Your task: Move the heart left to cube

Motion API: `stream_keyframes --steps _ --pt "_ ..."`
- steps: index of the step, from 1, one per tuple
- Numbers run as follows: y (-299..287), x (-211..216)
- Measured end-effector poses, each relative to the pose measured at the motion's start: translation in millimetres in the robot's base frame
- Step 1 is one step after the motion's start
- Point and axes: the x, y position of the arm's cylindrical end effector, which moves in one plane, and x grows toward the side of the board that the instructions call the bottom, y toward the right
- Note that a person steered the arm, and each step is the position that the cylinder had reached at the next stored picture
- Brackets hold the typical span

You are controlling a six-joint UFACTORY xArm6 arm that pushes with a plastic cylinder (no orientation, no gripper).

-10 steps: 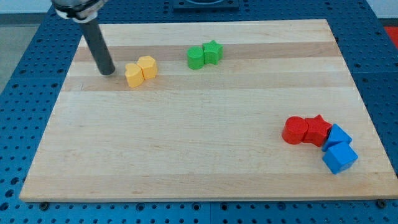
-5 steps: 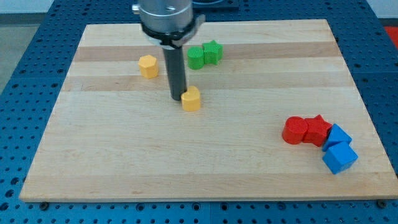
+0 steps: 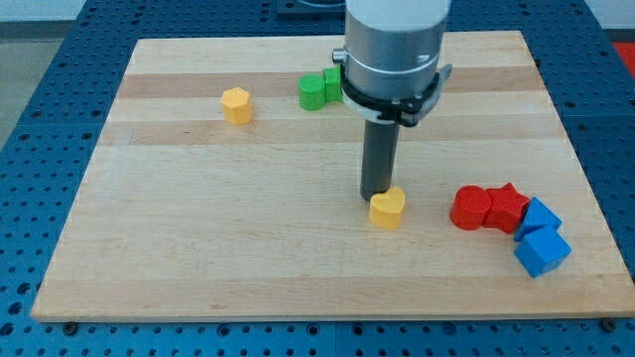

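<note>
yellow heart (image 3: 387,209) sits mid-board with my tip (image 3: 373,196) touching its upper-left edge, placed there to shove it rightward toward the blue cube (image 3: 543,251), which lies beyond the red blocks (image 3: 488,209). no jaws here, just a rod.

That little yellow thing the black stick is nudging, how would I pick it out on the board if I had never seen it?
Start at the wooden board and find the red and blue blocks bunched near the view's right edge. Just to their left, alone, sits the yellow heart, with my tip touching its upper left side. The other yellow block is far off at the upper left, and it is six-sided, not heart-shaped.
</note>
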Motion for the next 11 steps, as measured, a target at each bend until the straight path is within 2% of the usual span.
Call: stream_keyframes --steps 7,9,11 --pt "1.3 95.4" --pt "19.1 91.4" --pt "68.2 76.2"
